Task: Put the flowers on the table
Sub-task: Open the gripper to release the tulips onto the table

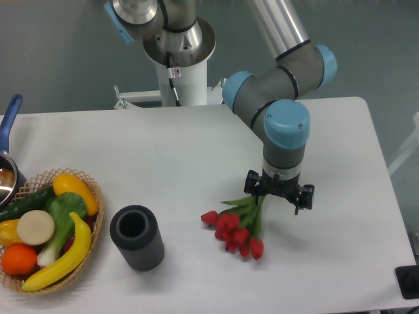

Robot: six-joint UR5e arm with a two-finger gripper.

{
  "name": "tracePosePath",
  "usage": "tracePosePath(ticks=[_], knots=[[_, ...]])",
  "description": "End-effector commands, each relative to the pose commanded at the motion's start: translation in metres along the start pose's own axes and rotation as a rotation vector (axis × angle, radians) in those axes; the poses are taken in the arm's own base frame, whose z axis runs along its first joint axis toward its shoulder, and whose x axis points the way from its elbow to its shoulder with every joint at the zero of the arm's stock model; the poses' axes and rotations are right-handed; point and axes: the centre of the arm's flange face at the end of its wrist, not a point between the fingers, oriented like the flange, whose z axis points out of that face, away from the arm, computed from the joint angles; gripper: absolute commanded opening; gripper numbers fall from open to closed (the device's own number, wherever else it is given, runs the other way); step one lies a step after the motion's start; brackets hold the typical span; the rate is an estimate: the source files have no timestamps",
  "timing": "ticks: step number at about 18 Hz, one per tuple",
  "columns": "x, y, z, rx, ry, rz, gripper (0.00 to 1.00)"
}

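The flowers (237,230) are a small bunch of red tulip buds with green stems and leaves, at the right middle of the white table (163,157). The buds point toward the front left and sit low at the tabletop. The stem ends run up under my gripper (277,198), which points straight down right over them and appears open. My fingertips show below the gripper body. A dark ribbed cylinder (137,237) stands upright and empty to the left of the flowers.
A wicker basket (91,226) of toy fruit and vegetables sits at the front left. A pot with a blue handle (8,127) is at the left edge. The robot's base (178,72) stands at the table's far edge.
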Motion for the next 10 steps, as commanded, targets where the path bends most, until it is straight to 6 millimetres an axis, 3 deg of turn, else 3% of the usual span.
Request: tracePosePath(ticks=[10], knots=[[-0.004, 0.008, -0.022, -0.008, -0.045, 0.038, 1.0]])
